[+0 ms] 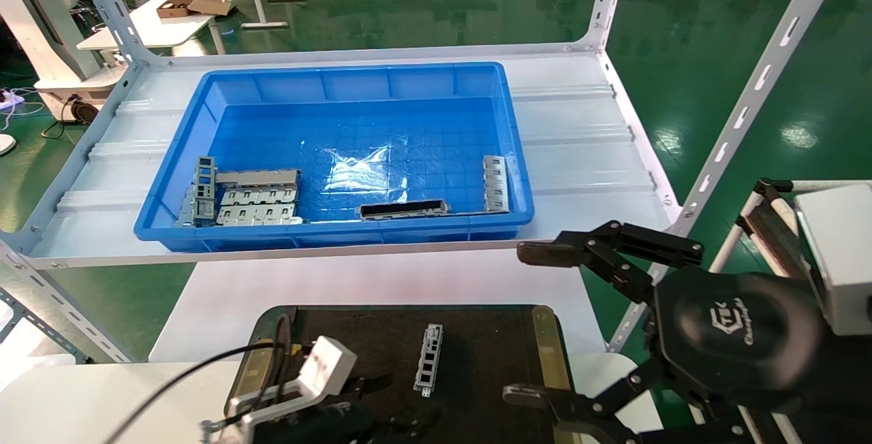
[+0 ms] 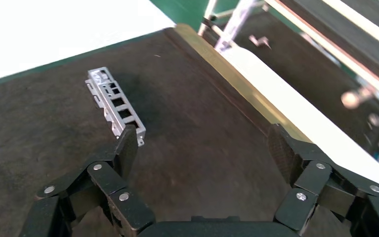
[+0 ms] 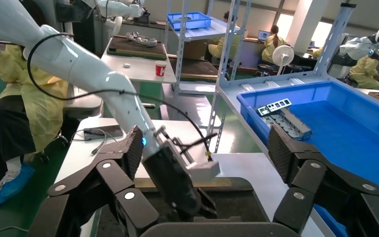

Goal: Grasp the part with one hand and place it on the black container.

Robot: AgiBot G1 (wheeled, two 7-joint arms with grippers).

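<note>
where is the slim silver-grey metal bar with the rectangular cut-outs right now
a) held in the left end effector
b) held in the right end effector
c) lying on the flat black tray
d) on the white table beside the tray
c: the slim silver-grey metal bar lies flat on the matte black tray with brass-olive side strips, and the left end effector is open just beside it, gripping nothing, while the right end effector is open and empty too.

Black linkage tools (image 1: 538, 325) with silver rivets — white arm (image 3: 86, 74), black cable.
</note>
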